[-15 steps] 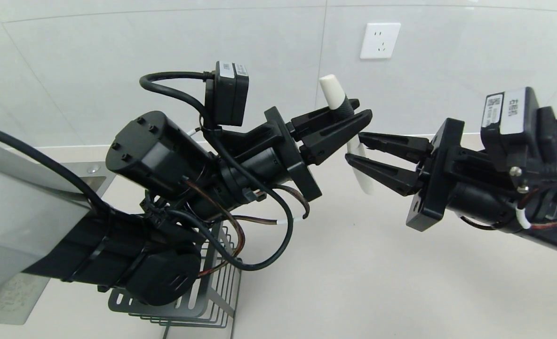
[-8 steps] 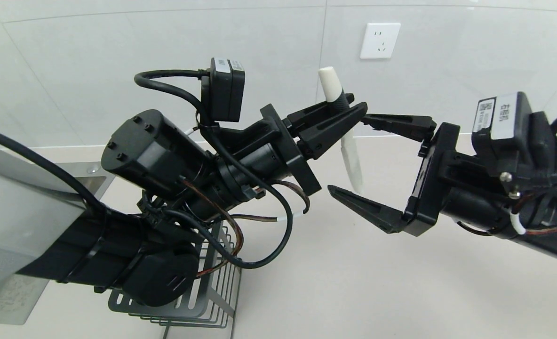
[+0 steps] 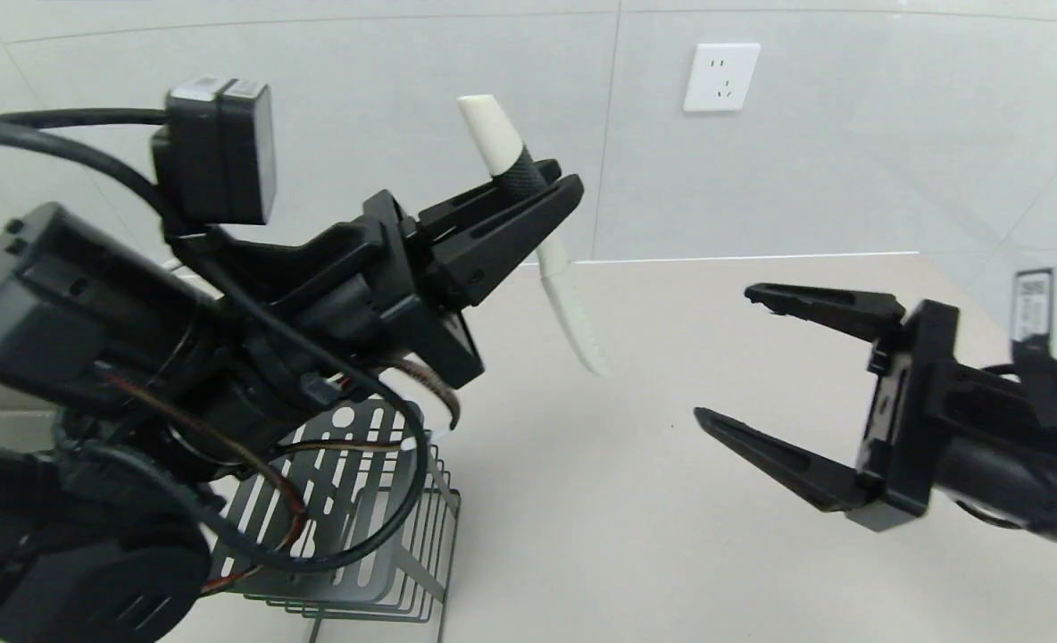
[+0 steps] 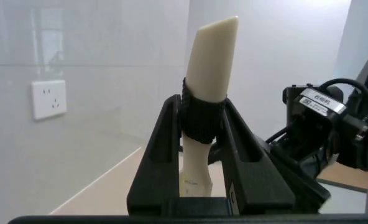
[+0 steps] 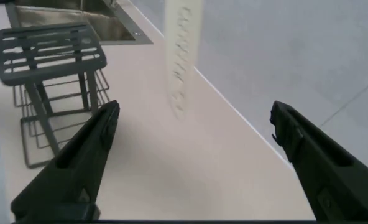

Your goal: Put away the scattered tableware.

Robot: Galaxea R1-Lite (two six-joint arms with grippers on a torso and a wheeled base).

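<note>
In your head view, the left gripper point(image 3: 557, 179) was raised above the counter point(image 3: 671, 536), clamped on the dark grip of a white knife point(image 3: 567, 304) with the blade pointing down. The right gripper point(image 3: 727, 353) hung well apart to its right, jaws spread wide. A grey metal rack point(image 3: 363, 572) stood on the counter below the left arm, which partly hid it. A socket point(image 3: 720, 77) sat on the wall behind.

In your left wrist view, the knife point(image 4: 212, 56) stood up between the closed fingers point(image 4: 165, 143), with the socket point(image 4: 49, 99) beyond.

In your right wrist view, the knife's blade point(image 5: 181, 56) hung beyond the spread fingers point(image 5: 91, 149), with the rack point(image 5: 50, 56) and a sink point(image 5: 78, 22) farther off.
</note>
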